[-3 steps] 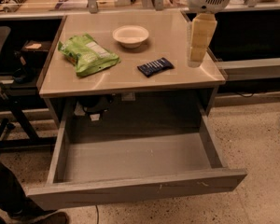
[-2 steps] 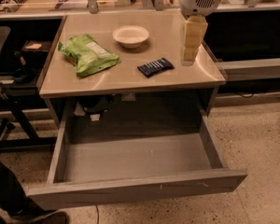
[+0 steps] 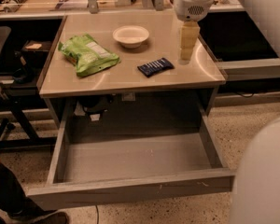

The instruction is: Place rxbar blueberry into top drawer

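The rxbar blueberry (image 3: 155,66), a small dark navy bar with pale lettering, lies flat on the tan tabletop (image 3: 130,78), right of centre. My gripper (image 3: 187,56) hangs from the white arm (image 3: 192,1), pointing down just right of the bar and slightly behind it, well above the tabletop and apart from the bar. It holds nothing. The top drawer (image 3: 130,190) is pulled wide open below the table's front edge; its grey flat bottom is bare.
A lime-green chip bag (image 3: 87,54) lies on the left of the tabletop. A white bowl (image 3: 130,35) stands at the back centre. White robot body parts (image 3: 263,176) fill the lower right. A shoe and a leg (image 3: 9,199) show at the lower left.
My gripper has moved left across the tabletop toward the bar. A white robot part has come into view at the lower right. The bar, bag, bowl and drawer have not moved.
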